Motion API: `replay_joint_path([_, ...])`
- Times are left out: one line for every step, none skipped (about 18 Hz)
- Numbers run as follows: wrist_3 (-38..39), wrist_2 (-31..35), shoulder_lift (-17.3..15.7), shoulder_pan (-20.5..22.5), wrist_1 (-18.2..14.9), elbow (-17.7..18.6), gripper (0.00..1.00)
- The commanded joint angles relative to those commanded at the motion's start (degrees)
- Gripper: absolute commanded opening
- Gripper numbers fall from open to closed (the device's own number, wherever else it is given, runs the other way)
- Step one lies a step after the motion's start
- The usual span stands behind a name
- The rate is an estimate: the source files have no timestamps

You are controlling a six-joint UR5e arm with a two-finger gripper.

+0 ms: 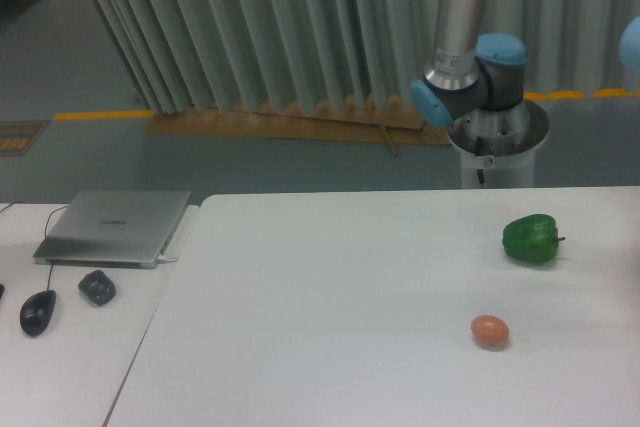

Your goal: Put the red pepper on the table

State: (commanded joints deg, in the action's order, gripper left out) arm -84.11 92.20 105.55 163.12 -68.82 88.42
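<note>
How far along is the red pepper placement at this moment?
Nothing looks done yet: no red pepper lies on the table, only the green pepper and a small orange-brown egg-shaped thing. The arm reaches out of frame to the right, so the pincer and anything it holds are unseen. Bringing the red pepper in and setting it down remains.

Even, diffuse light, moderately bright, cool bluish-green cast. No single source is evident. The table reads flat white with no glare. Faint, soft-edged shadows sit under the green pepper and the egg-shaped thing. Whole frame slightly soft and grainy; fine detail smeared. Curtain folds show gentle shading. No obvious edge distortion.
</note>
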Motion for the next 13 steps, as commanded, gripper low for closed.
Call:
replay_joint_path([-0.1, 0.0, 0.2, 0.4, 0.1, -0.2, 1.0])
replay_joint_path([-0.3, 0.0, 0.3, 1.0, 0.1, -0.2, 1.0])
replay_joint_path([-0.4, 0.0, 0.4, 1.1, 0.1, -0.2, 1.0])
replay_joint_path([-0.3, 0.0, 0.7, 1.3, 0.3, 0.3, 1.0])
replay_joint_path([-0.1, 0.1, 1.5, 1.5, 0.3, 0.2, 1.0])
replay_joint_path([-0.1, 0.1, 2.4, 1.6, 0.2, -0.1, 1.0])
replay_joint_path([-0.2, 0.1, 2.9, 2.1, 0.1, -0.2, 1.0])
replay_joint_path([-0.3, 0.0, 3.3, 2.9, 0.1, -0.4, 1.0])
replay_joint_path([-0.4, -0.1, 3.8, 3.1, 0.1, -0.1, 1.0])
replay_joint_path([0.0, 0.0, 4.5, 3.2, 0.1, -0.1, 1.0])
replay_joint_path([0.3, 0.0, 5.2, 3.3, 0.1, -0.2, 1.0])
replay_joint_path([0.3, 0.1, 5.8, 3.5, 0.1, -0.4, 1.0])
replay_joint_path([0.4, 0.1, 5.8, 3.5, 0.1, -0.4, 1.0])
